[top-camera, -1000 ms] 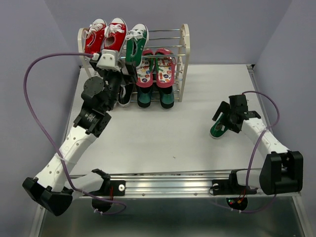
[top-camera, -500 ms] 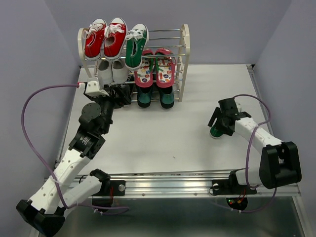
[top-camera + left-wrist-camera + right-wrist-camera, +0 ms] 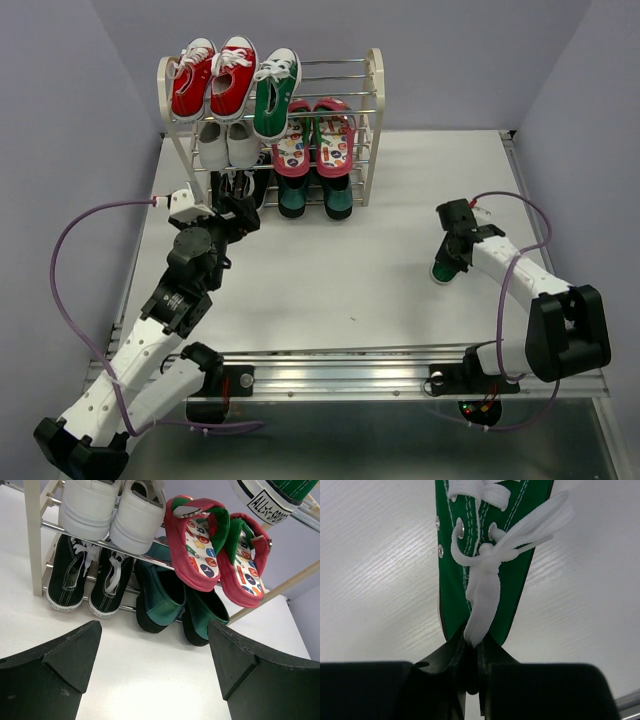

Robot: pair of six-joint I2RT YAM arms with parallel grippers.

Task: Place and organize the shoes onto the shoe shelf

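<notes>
The shoe shelf [image 3: 373, 120] stands at the back left. On its top tier one green sneaker [image 3: 273, 92] sits toe-up. The pink flip-flops [image 3: 315, 140] [image 3: 200, 545] lean on the middle tier, with the dark green loafers [image 3: 315, 198] [image 3: 162, 597] below them. My left gripper [image 3: 242, 207] [image 3: 152, 645] hovers open over the table just in front of the loafers, holding nothing. The other green sneaker [image 3: 444, 268] [image 3: 485, 555] lies on the table at the right. My right gripper [image 3: 455, 243] [image 3: 472, 645] is shut on its white lace [image 3: 482, 585].
Red sneakers [image 3: 210, 80] fill the left of the top tier, white sneakers [image 3: 225, 145] [image 3: 115, 510] the middle tier, black sneakers [image 3: 240, 188] [image 3: 85, 577] the bottom. The top tier's right half shows bare rods. Purple walls enclose the table; a metal rail [image 3: 340, 375] runs along the near edge.
My right gripper lowered onto the green sneaker and closed on it. My left arm pulled back from the shelf's top tier and dropped lower in front of the shelf.
</notes>
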